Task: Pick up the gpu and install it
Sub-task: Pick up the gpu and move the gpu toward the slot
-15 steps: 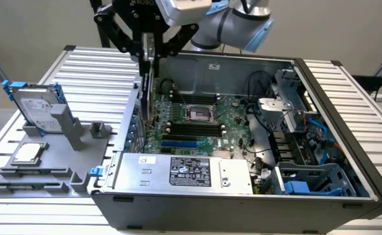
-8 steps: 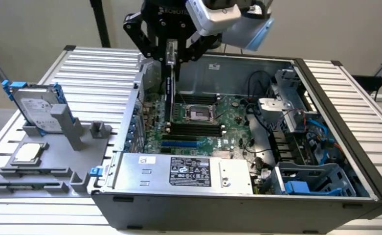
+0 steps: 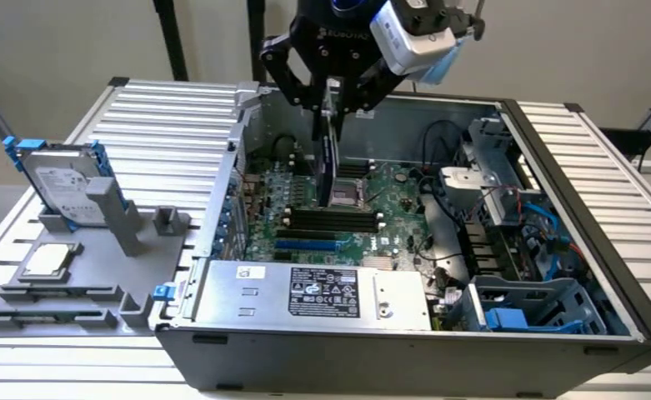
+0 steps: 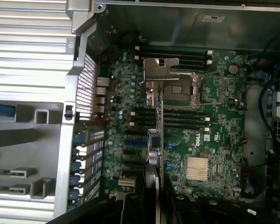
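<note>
Grooved aluminium table [image 3: 158,125] under an open computer case [image 3: 414,358], with a grey fixture carrying a hard drive [image 3: 64,187] at the exterior view's left. Gripper [image 3: 332,112] marked ROBOTIQ, pinching the gpu [image 3: 331,167] by its top edge. Held upright and edge-on over the motherboard [image 3: 398,187], probably to line up with a slot below. DELL printed on the board; power supply label [image 3: 325,292] too small to read.

You can read ROBOTIQ in pale letters on the black body of the claw [image 3: 331,108]. DELL is printed in white on the motherboard [image 4: 224,130]. Labels on the power supply [image 3: 302,292] and hard drive [image 3: 64,187] are too small to read.
</note>
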You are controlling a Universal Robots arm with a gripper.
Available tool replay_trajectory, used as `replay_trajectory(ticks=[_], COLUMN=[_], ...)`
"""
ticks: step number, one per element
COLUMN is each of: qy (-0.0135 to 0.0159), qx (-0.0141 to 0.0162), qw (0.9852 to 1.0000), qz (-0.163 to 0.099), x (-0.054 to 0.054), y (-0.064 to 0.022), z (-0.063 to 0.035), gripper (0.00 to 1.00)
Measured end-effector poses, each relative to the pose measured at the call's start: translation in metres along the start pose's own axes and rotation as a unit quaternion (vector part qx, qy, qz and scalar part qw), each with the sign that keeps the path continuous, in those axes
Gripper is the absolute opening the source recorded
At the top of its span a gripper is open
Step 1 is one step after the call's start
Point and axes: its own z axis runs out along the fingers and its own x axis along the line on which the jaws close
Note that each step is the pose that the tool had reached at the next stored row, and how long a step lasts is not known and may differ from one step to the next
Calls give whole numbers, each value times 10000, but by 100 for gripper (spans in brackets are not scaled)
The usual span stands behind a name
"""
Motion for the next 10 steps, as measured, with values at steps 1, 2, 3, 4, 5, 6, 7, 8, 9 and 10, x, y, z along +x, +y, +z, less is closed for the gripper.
replay_trajectory(ticks=[1, 2, 3, 4, 5, 6, 7, 8, 9, 10], qy=[0, 0, 0, 0, 0, 1, 6, 14, 23, 23], qx=[0, 0, 0, 0, 0, 0, 0, -1, -1, -1], qw=[10000, 10000, 10000, 10000, 10000, 10000, 10000, 10000, 10000, 10000], qz=[0, 0, 0, 0, 0, 0, 1, 1, 1, 1], x=[-48, -94, -140, -185, -228, -266, -300, -322, -324, -324], y=[19, 37, 52, 64, 72, 76, 76, 76, 75, 75], z=[18, 35, 47, 54, 58, 59, 58, 57, 57, 57], gripper=[27, 27, 27, 27, 27, 27, 27, 27, 27, 27])
